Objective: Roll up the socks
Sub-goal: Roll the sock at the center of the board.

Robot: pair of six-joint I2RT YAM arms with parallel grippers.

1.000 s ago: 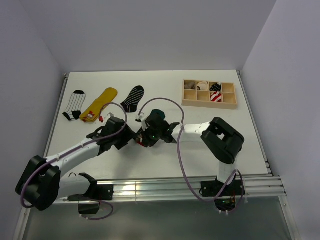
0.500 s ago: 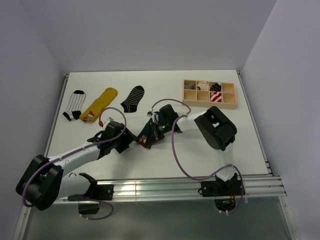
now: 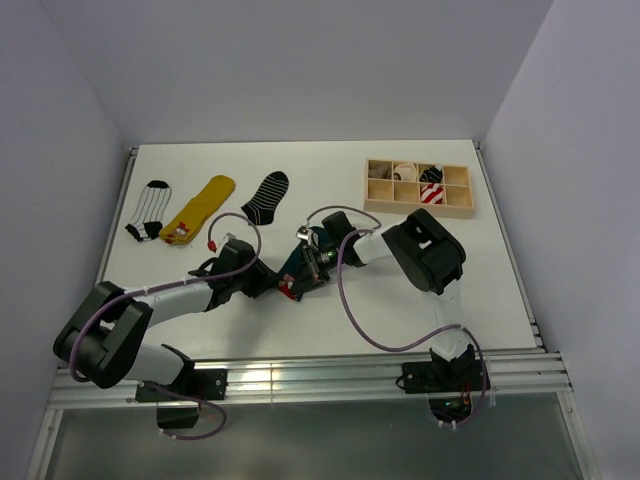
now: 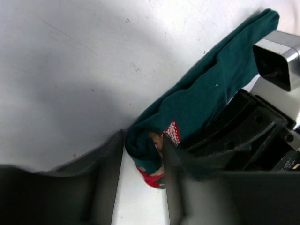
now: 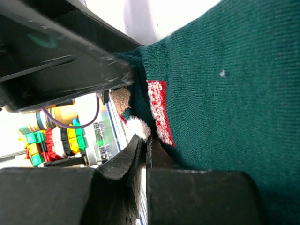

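A white table (image 3: 330,170) — boxed in by plain pale-grey walls (image 3: 300,70) — under soft, even light.

White table (image 3: 330,175) — three socks (image 3: 200,207) far left, wooden divided box (image 3: 418,210) far right, green sock (image 3: 297,268) mid-table

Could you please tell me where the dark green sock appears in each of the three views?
Top external: dark green sock near the middle, slightly left.
Left wrist: sock runs diagonally, centre to upper right.
Right wrist: sock fills the right side.
Shared landmark: its red patch.
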